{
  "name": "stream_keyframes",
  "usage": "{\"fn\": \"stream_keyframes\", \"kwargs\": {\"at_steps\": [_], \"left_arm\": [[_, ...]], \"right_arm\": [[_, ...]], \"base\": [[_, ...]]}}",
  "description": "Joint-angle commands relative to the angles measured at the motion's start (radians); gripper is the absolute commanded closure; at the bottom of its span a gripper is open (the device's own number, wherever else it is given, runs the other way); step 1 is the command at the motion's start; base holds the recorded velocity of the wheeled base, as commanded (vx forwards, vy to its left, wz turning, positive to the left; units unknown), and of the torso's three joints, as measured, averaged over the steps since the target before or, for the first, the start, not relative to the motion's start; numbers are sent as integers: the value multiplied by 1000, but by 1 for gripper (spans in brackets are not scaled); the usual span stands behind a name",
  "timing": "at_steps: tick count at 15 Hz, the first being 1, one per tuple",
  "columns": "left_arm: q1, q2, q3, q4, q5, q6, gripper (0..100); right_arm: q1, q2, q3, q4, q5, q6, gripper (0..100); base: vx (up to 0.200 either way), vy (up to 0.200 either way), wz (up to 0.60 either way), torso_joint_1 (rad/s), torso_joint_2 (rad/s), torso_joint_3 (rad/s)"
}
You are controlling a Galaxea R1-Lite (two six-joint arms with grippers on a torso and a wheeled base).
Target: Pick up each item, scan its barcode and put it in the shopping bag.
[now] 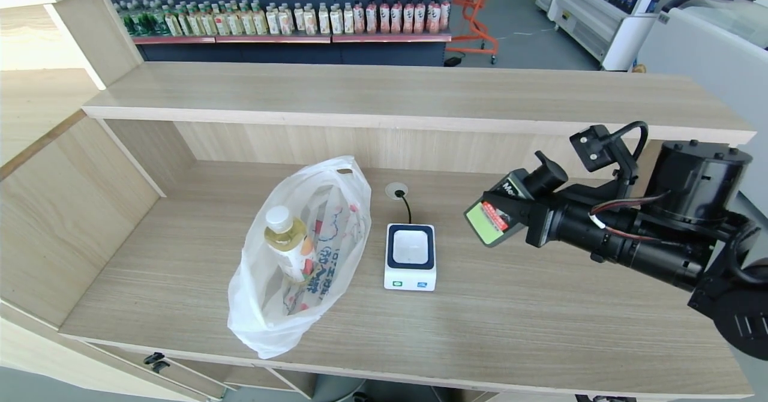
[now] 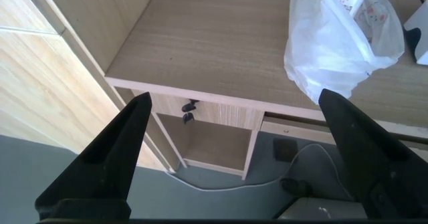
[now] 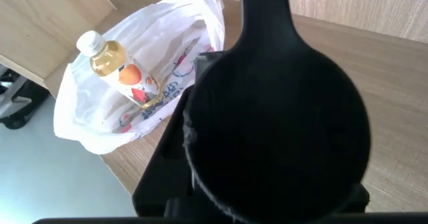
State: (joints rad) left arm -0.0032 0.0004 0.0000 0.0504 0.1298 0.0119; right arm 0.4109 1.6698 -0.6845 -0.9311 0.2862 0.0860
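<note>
The wooden desk [image 1: 540, 306] runs across the head view, with a raised ledge along its far side. On its left-centre part lies the white plastic shopping bag [image 1: 255, 312], lying down with its handles toward the back wall and its closed end close to the near edge. The right gripper [image 1: 519, 201] hangs above the right part of the desk, well clear of the surface, to the right of the scanner and apart from it. Its jaws are pinched on a dark item [image 1: 489, 219] whose green and red label faces left, toward the scanner. The left gripper [image 2: 235, 103] is out in front of the desk's near edge, above the level of the top, its jaws spread wide with nothing between them. The white scanner [image 1: 410, 257], with a dark-framed window on top, sits just right of the bag, its black cable [image 1: 407, 205] running back to a round grommet [image 1: 396, 190]. Inside the bag lies a bottle [image 1: 288, 243] of yellowish drink with a white cap.
</note>
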Motion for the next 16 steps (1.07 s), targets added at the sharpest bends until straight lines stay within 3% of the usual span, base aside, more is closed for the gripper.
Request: {"fn": "stream_keyframes", "kwargs": {"at_steps": [1,10,16], "left_arm": [[0,0,0,0,1,-1,0],[0,0,0,0,1,-1,0],[2,0,0,0,1,0,0]], "right_arm": [[0,-18,-3,0,1,21,100],[3,80,-78,6,-2,14,100],[3,268,-210,8,-5,-80,100]], "base": [[0,200,0,-2,-7,7],[0,200,0,3,3,4],[0,0,0,0,0,0]]}}
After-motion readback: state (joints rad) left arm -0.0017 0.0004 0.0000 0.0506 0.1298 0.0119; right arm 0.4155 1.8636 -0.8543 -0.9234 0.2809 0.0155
